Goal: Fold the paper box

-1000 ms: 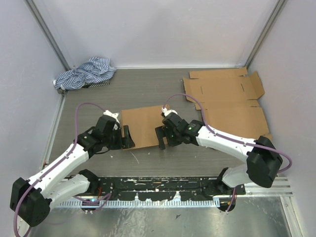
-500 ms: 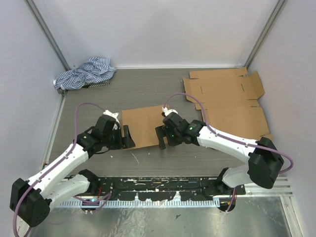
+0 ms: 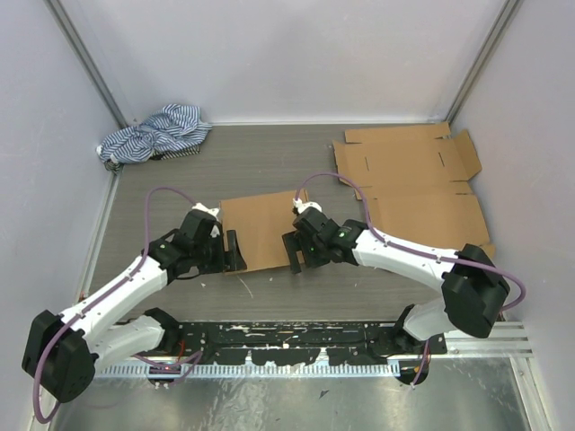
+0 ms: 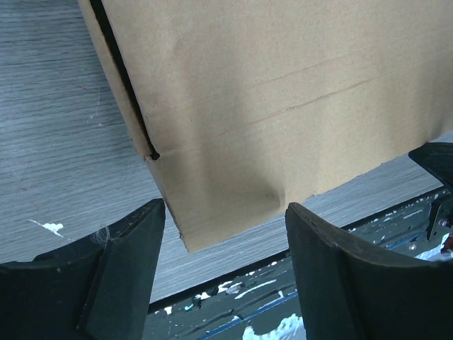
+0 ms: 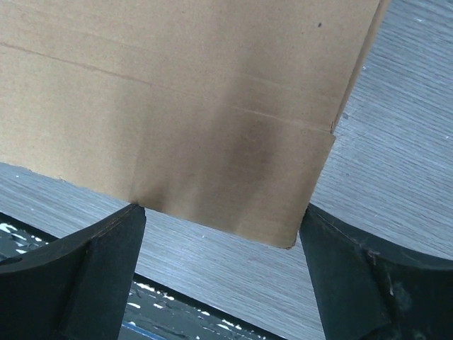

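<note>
The paper box point(image 3: 260, 230) is a flat brown cardboard piece lying on the grey table in the middle. My left gripper point(image 3: 233, 250) stands open at its near left corner. In the left wrist view that corner of the cardboard point(image 4: 269, 106) reaches down between the black fingers point(image 4: 120, 273), with gaps on both sides. My right gripper point(image 3: 294, 250) stands open at the near right corner. In the right wrist view the cardboard's near edge point(image 5: 191, 113) spans almost the whole gap of the open gripper point(image 5: 223, 273). Neither gripper pinches the cardboard.
A pile of unfolded cardboard sheets point(image 3: 409, 171) lies at the back right, reaching to the right wall. A crumpled blue-striped cloth point(image 3: 153, 133) sits in the back left corner. The black base rail point(image 3: 287, 337) runs along the near edge. Walls close in on three sides.
The left arm has come down a little toward the box corner, and the right gripper has shifted slightly left. The box lies where it did.
</note>
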### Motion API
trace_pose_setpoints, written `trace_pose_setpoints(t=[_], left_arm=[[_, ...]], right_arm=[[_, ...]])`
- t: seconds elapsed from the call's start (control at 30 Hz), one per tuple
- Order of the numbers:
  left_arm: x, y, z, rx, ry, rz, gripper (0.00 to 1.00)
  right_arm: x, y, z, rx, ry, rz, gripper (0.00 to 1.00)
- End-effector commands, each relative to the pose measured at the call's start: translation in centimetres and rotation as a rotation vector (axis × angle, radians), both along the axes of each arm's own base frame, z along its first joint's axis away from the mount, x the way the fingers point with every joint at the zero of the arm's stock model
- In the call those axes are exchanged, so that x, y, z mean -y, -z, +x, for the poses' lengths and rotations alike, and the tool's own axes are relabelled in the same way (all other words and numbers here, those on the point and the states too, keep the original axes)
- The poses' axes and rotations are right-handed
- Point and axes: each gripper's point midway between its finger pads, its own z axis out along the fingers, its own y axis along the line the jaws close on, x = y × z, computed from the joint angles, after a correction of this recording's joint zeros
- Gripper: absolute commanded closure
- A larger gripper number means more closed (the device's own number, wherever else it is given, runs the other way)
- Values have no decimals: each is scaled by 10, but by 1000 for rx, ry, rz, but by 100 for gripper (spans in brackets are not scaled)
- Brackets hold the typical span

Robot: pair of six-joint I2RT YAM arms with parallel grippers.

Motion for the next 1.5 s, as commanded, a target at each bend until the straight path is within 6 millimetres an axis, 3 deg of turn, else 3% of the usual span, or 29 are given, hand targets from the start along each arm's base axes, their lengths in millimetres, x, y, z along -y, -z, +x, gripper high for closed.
trace_pose_setpoints(t=[0.0, 0.57, 0.77, 1.0, 1.1, 1.47], left_arm=[[3, -2, 5, 31, 11, -9, 25], [-2, 28, 8, -9, 12, 64, 26], [-4, 26, 10, -5, 12, 76, 26], [-5, 12, 13, 19, 1, 76, 26], [-7, 7, 14, 36, -12, 77, 26], [-11, 6, 15, 47, -28, 91, 26]], right_arm=[[0, -6, 13, 74, 9, -15, 7], [-8, 37, 15, 90, -51, 2, 7], [-6, 8, 8, 105, -63, 42, 7], [23, -29, 11, 183, 10, -9, 5], [24, -39, 17, 225, 22, 17, 6], [9, -26, 44, 149, 12, 205, 39]])
